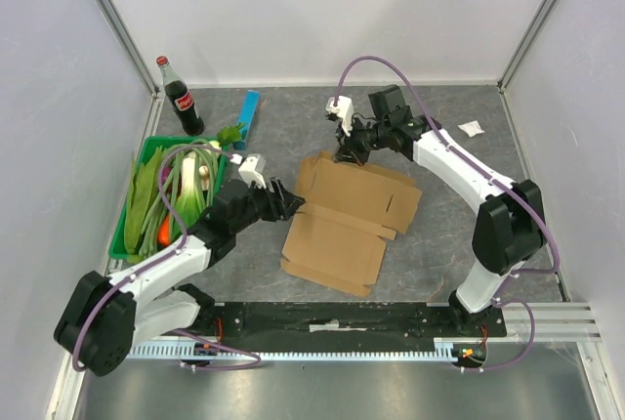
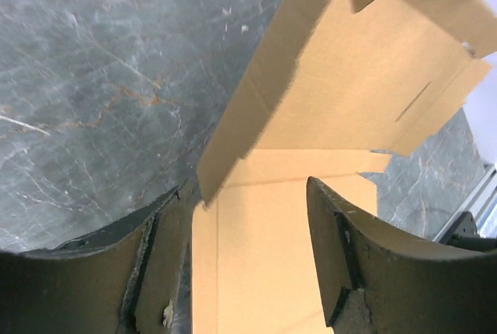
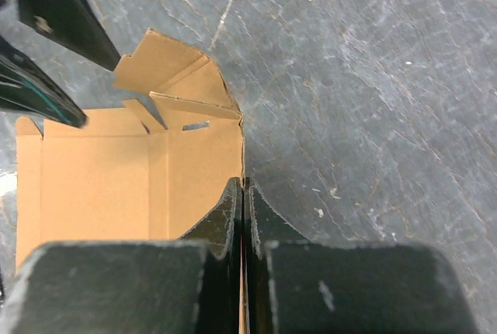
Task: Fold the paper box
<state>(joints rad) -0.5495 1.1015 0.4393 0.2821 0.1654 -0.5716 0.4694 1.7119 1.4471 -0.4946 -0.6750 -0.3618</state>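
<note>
Box on worktop, centre, walls part raised. We find right jaws clamped on far edge, left jaws open astride left flap. We judge next: left closes, lifts flap upright

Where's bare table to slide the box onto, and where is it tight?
Bare table lies right of the cardboard box, nearer than the small white packet. Another patch sits at the back, between the blue bar and the right pincer. Crowded on the left: green tray, bottle, left pincer.
</note>
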